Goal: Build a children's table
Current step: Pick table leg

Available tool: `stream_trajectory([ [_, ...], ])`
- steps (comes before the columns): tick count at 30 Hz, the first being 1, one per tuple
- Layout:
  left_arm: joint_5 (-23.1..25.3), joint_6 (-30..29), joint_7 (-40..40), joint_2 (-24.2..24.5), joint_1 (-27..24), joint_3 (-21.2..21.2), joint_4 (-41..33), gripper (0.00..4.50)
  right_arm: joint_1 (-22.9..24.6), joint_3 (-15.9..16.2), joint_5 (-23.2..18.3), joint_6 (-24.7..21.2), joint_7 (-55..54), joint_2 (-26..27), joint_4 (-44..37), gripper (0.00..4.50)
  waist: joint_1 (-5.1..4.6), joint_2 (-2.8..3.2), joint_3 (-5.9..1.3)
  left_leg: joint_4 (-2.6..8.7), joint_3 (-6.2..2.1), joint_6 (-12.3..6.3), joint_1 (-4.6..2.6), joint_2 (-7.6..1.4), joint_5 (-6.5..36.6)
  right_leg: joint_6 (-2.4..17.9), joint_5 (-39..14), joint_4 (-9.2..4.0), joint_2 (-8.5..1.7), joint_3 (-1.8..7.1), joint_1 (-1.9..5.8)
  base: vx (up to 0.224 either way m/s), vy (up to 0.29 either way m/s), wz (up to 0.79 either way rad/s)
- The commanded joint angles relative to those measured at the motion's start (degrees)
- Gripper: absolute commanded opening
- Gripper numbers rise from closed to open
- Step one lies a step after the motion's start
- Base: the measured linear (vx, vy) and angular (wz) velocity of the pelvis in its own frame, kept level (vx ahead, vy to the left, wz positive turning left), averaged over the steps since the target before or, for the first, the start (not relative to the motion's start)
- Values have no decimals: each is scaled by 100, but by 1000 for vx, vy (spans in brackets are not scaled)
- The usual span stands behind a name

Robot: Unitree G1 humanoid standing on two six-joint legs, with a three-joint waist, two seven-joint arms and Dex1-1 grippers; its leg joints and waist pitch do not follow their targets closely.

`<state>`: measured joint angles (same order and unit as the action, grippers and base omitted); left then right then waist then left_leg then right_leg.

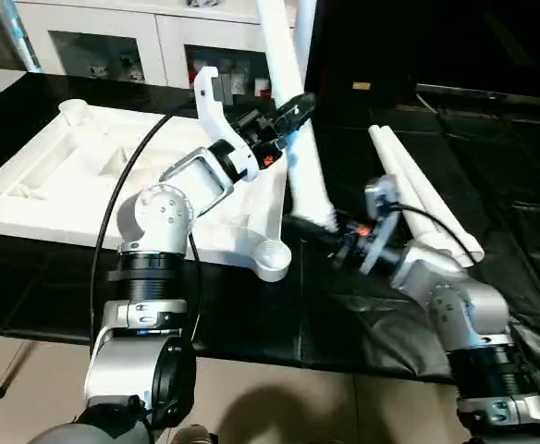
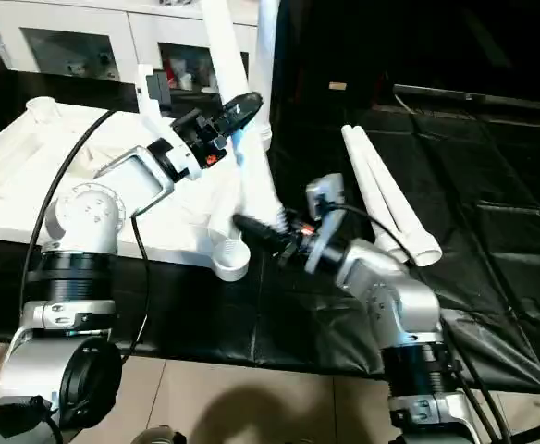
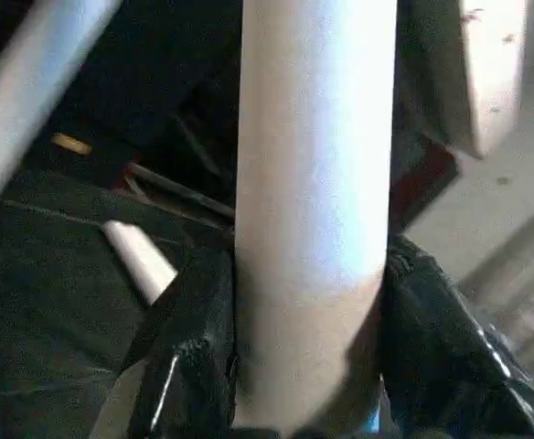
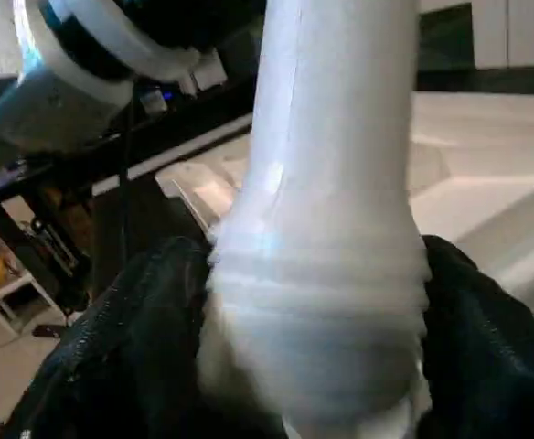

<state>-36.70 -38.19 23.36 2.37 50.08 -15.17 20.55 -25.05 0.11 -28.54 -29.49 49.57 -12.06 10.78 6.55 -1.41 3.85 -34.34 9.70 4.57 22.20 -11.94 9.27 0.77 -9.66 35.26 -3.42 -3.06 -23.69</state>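
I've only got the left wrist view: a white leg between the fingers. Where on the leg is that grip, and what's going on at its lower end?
Observer: The left gripper is clamped on the leg well above its lower end, and the leg is tilted.
Operator: And the lower end?
Observer: The right gripper is at the leg's threaded end, low over the black cloth.
Operator: Where's the nearest socket?
Observer: A round corner socket of the upturned tabletop lies just to the robot's left of that end.
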Motion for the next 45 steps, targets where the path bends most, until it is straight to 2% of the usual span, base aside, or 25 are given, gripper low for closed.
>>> stream_trajectory([
  [1,160,182,-8,98,222,53,27,186,1,78,-1,-38,178,-89,13,401,11,-58,-470,361,5,-130,-86,-67,822,840,-1180,-421,-378,197,364,0,0,0],
  [3,168,231,16,174,285,30,92,186,131,135,71,35,235,-188,-54,431,19,-42,-475,352,6,-137,-81,-68,750,884,-1060,-398,-387,201,368,0,0,0],
  [6,189,272,33,221,305,35,124,186,250,171,201,151,222,-300,-100,444,31,-45,-475,348,10,-148,-88,-73,709,972,-911,-388,-381,196,364,0,0,0],
  [7,211,300,60,244,306,54,140,186,292,141,289,244,130,-333,-91,450,34,-23,-479,344,11,-132,-85,-73,701,979,-868,-387,-388,200,366,0,0,0],
  [8,215,304,73,252,305,62,141,186,303,120,307,251,101,-356,-87,450,33,-27,-475,345,13,-129,-88,-73,716,993,-865,-388,-389,201,361,0,0,0],
  [12,264,283,276,331,250,211,86,186,212,-290,111,110,105,-649,-53,450,28,-34,-472,336,21,-156,-91,-55,789,1010,-983,-404,-379,201,379,0,0,0],
  [18,239,180,581,402,184,410,-45,186,-120,-636,-166,-22,2,-716,25,450,11,-41,-476,336,15,-185,-83,-59,745,1036,-1049,-393,-381,188,380,0,0,0],
  [22,158,-2,1052,539,104,636,-204,186,-364,-527,-305,-323,158,-721,7,450,4,-17,-488,328,19,-203,-99,-68,684,1162,-834,-367,-371,191,373,0,0,0],
  [25,68,-115,1305,594,66,721,-293,186,-474,-483,-337,-336,293,-700,52,450,6,0,-491,328,19,-182,-99,-70,693,1216,-732,-351,-373,190,376,0,0,0],
  [26,-90,-280,1704,672,22,832,-416,186,-612,-440,-458,-439,554,-705,135,450,-3,-16,-488,334,20,-176,-99,-72,716,1231,-735,-355,-367,188,377,0,0,0],
  [28,-137,-325,1835,699,12,870,-450,186,-651,-427,-510,-487,645,-715,160,450,1,-5,-484,332,25,-177,-108,-73,758,1262,-800,-354,-375,194,370,0,0,0],
  [29,-213,-390,2146,770,-19,970,-527,186,-698,-379,-598,-578,853,-762,172,450,-3,-28,-482,335,26,-176,-103,-78,761,1265,-793,-354,-374,192,376,0,0,0],
  [30,-272,-433,2448,844,-52,1074,-602,186,-735,-321,-679,-668,1064,-814,161,450,7,-21,-481,333,27,-189,-111,-63,767,1274,-830,-357,-373,189,379,0,0,0],
  [31,-293,-410,2794,927,-87,1194,-669,186,-762,-241,-764,-762,1303,-880,110,450,12,-3,-479,339,27,-197,-110,-86,759,1285,-806,-352,-377,197,364,0,0,0],
  [33,-364,-402,3386,1052,-145,1387,-761,186,-786,-83,-910,-956,1732,-1003,1,450,26,-58,-477,346,28,-228,-113,-89,749,1279,-816,-346,-374,193,379,0,0,0],
  [34,-364,-402,3386,1052,-145,1387,-761,186,-786,-83,-910,-956,1732,-1003,1,450,29,-46,-472,343,31,-227,-99,-80,728,1264,-827,-343,-381,198,380,0,0,0],
  [35,-449,-476,3847,1134,-135,1543,-783,186,-830,142,-966,-1145,2135,-1113,-50,450,35,-64,-469,339,35,-224,-104,-71,742,1253,-907,-352,-381,191,379,0,0,0],
  [36,-505,-534,3981,1147,-118,1572,-782,186,-853,236,-962,-1199,2269,-1148,-54,450,39,-57,-464,344,36,-221,-101,-74,748,1236,-969,-357,-382,190,386,0,0,0],
  [37,-608,-595,4123,1125,-81,1548,-778,186,-894,327,-962,-1245,2402,-1148,-32,420,43,-63,-453,344,44,-202,-100,-85,796,1209,-1090,-369,-386,193,371,0,0,0],
  [41,-716,-612,4389,1089,-32,1549,-788,186,-977,468,-965,-1295,2598,-1103,27,408,51,-72,-460,335,39,-132,-92,-86,814,1164,-1287,-373,-406,195,365,0,0,0],
  [42,-720,-614,4426,1081,-24,1569,-784,186,-996,491,-987,-1333,2624,-1080,33,373,45,-72,-454,337,37,-123,-92,-85,831,1145,-1321,-379,-400,196,360,0,0,0],
  [45,-701,-531,4516,1016,32,1609,-678,186,-1016,576,-1107,-1470,2757,-1036,-17,365,47,-80,-459,341,33,-117,-100,-86,818,1083,-1383,-386,-399,197,355,0,0,0],
])
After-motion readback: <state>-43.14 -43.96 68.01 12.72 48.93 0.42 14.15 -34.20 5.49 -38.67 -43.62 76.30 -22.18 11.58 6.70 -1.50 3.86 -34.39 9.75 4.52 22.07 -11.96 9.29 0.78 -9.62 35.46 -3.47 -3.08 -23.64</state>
